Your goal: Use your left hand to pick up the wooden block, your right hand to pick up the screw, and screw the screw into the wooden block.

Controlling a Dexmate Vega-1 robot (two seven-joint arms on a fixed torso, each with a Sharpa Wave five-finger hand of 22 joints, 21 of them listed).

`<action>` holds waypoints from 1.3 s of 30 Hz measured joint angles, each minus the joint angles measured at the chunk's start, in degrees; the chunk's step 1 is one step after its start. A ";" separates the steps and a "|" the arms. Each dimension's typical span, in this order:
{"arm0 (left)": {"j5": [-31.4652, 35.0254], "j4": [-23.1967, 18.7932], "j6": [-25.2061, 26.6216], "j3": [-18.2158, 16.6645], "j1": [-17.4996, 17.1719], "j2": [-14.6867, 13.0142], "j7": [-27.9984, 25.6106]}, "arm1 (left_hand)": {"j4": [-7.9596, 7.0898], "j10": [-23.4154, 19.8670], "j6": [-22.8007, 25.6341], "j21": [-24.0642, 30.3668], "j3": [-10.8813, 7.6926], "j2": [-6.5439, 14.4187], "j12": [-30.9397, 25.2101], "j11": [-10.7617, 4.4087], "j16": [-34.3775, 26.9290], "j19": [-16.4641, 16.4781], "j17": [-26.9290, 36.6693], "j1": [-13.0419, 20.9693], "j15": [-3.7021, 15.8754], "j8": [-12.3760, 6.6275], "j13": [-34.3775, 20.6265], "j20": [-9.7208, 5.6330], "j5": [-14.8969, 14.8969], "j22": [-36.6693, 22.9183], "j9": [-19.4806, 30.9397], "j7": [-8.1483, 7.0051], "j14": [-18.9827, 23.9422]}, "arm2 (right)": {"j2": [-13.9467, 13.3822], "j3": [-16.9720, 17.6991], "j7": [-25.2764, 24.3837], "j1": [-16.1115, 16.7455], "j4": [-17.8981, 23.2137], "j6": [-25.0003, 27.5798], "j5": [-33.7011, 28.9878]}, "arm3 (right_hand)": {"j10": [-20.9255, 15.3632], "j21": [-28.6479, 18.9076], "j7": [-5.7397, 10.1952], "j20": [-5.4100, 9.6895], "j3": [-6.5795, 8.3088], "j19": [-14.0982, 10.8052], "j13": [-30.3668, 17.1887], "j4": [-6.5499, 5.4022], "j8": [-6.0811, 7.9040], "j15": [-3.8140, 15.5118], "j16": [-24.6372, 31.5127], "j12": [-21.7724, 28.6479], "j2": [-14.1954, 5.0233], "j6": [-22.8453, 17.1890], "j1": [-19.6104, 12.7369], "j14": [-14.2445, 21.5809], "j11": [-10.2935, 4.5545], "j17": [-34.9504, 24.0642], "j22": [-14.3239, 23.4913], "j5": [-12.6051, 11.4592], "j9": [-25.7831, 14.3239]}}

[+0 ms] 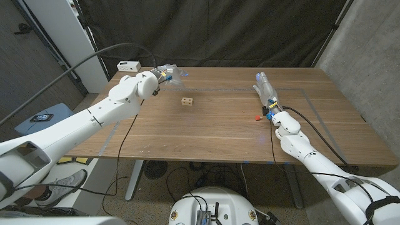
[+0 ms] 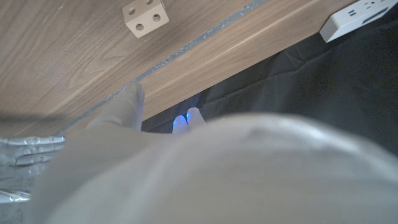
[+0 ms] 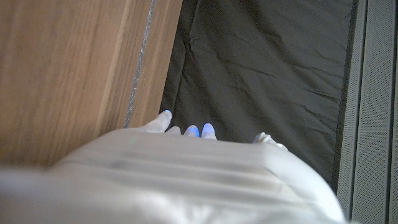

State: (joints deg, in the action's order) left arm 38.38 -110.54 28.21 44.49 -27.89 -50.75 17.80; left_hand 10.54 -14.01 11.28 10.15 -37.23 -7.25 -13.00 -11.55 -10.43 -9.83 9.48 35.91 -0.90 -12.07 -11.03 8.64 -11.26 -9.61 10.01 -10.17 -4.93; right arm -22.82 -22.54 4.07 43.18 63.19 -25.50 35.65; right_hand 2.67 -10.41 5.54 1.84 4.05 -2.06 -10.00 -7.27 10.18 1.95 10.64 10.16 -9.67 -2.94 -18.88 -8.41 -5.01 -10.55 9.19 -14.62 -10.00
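In the head view the wooden block [image 1: 186, 101] sits on the bench [image 1: 212, 134] a little left of the frame's centre, in the upper half, standing alone with two dark holes showing on its near face. The left wrist view shows the same block [image 2: 145, 17] at the top of its frame, pale, with round holes in its faces, resting on the wood grain.

The screw [image 1: 257, 116], a small red-headed piece, lies on the bench right of centre, just beside the right hand's wrist and apart from the block.

The left hand [image 1: 167, 75] is at the upper left of the head view, near the bench's far edge, above and left of the block and not touching it. Its fingers reach toward the far edge; nothing is seen in them, and they are spread nearly fully open.

The right hand [image 1: 265, 87] lies in the upper right of the head view, fingers stretched out straight toward the far edge, holding nothing, with the screw behind it near the wrist.

A white power strip [image 1: 129, 65] rests at the far left corner of the bench.
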 measured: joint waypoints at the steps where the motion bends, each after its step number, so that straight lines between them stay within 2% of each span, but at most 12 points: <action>1: 1.07 -0.12 0.10 0.15 -0.12 0.14 0.15 | 0.00 -0.13 0.00 0.00 0.00 -0.14 0.00 -0.12 0.00 0.01 0.00 0.35 0.00 0.00 -0.05 0.01 -0.30 0.00 0.00 0.00 0.00 | 0.01 0.04 0.00 0.05 0.04 -0.02 0.02 | 0.00 0.00 0.00 0.00 0.00 0.00 0.00 0.00 0.00 0.00 0.00 0.00 0.00 0.00 0.00 0.00 0.00 0.00 0.00 0.00 0.00; 4: 3.82 -0.39 0.34 0.43 -0.47 0.56 0.57 | -0.24 -0.67 -0.01 0.00 0.23 -0.36 0.00 -0.18 0.00 -0.13 0.00 0.97 0.29 0.00 -0.05 0.15 -0.41 0.00 0.00 -0.62 0.30 | 0.03 0.11 -0.16 0.31 0.31 -0.09 0.07 | 0.00 0.00 0.00 0.00 0.00 0.00 0.00 0.00 0.00 0.00 0.00 0.00 0.00 0.00 0.00 0.00 0.00 0.00 0.00 0.00 0.00; 5: 4.77 -0.48 0.35 0.52 -0.58 0.72 0.68 | -0.14 -0.72 0.00 0.00 0.32 -0.50 -0.01 -0.13 0.00 0.02 0.00 1.10 0.30 -0.01 -0.05 0.60 -0.41 0.00 0.00 -0.63 0.30 | 0.03 0.12 -0.17 0.33 0.33 -0.09 0.07 | 0.00 0.00 0.00 0.00 0.00 0.00 0.00 0.00 0.00 0.00 0.00 0.00 0.00 0.00 0.00 0.00 0.00 0.00 0.00 0.00 0.00; 11: 9.04 -0.88 0.45 0.95 -1.03 1.59 2.36 | -0.26 -1.54 0.31 0.00 0.69 -0.89 -0.43 -0.50 0.00 -0.28 0.00 2.07 0.29 -0.02 -0.04 0.90 -0.62 -0.14 0.00 -0.94 0.30 | 0.03 0.31 -0.82 0.93 1.02 -0.09 0.23 | 0.00 0.00 0.00 0.00 0.16 0.00 0.00 0.16 -0.01 0.00 0.00 0.00 0.00 0.00 0.00 0.00 0.00 0.01 0.00 0.22 0.00; 22: 16.55 -1.05 -0.02 1.27 -1.39 3.16 7.15 | -0.28 -2.46 0.31 0.00 1.15 -1.64 -0.45 -0.22 0.00 -0.05 0.00 3.32 0.29 0.19 -0.32 1.28 -0.85 -0.14 -0.01 -0.93 0.30 | 0.01 0.43 -1.58 1.80 2.17 0.32 0.47 | 0.31 0.00 0.00 0.00 0.16 0.00 0.00 0.16 -0.01 0.00 0.00 0.00 0.18 -0.01 0.19 0.00 0.31 0.01 0.00 0.22 0.00; 35: 22.66 1.28 -1.17 1.57 -0.73 5.75 12.57 | -0.45 -2.46 -0.14 0.00 1.77 -1.64 -0.48 -0.22 0.00 -0.29 -0.01 4.51 -0.21 0.22 -0.71 2.74 -0.85 -0.13 -0.01 -0.48 -0.21 | 0.04 0.33 -2.75 2.58 3.25 1.26 0.42 | 0.31 0.00 -0.01 0.00 0.62 0.00 0.01 0.18 -0.01 0.00 0.00 0.00 0.25 -0.01 0.25 0.00 0.31 0.01 0.00 0.22 0.00; 39: 23.87 2.10 -1.59 1.60 -0.51 6.47 13.69 | -0.61 -2.46 -0.23 0.00 1.93 -2.00 -0.48 -0.22 0.00 -0.29 0.27 4.87 -0.21 0.42 -0.84 2.74 -0.85 -0.13 -0.01 -0.38 -0.21 | 0.04 0.25 -2.99 2.82 3.64 1.48 0.33 | 0.31 0.00 -0.01 0.00 0.62 0.00 0.01 0.18 -0.01 0.00 0.00 0.00 0.24 -0.01 0.25 0.00 0.31 0.01 0.00 0.44 0.00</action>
State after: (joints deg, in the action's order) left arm 62.25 -108.44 26.61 46.08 -28.40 -44.29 31.48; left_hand 9.93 -16.47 11.05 10.15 -35.31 -9.25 -13.48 -11.78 -10.43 -10.12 9.75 40.78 -1.11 -11.65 -11.87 11.37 -12.11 -9.74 10.00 -10.55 -5.14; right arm -22.78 -22.29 1.08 46.00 66.83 -24.02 35.98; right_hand 2.98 -10.41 5.53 1.84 4.67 -2.06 -9.99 -7.09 10.17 1.95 10.64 10.15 -9.42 -2.95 -18.64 -8.41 -4.70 -10.54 9.19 -14.18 -10.00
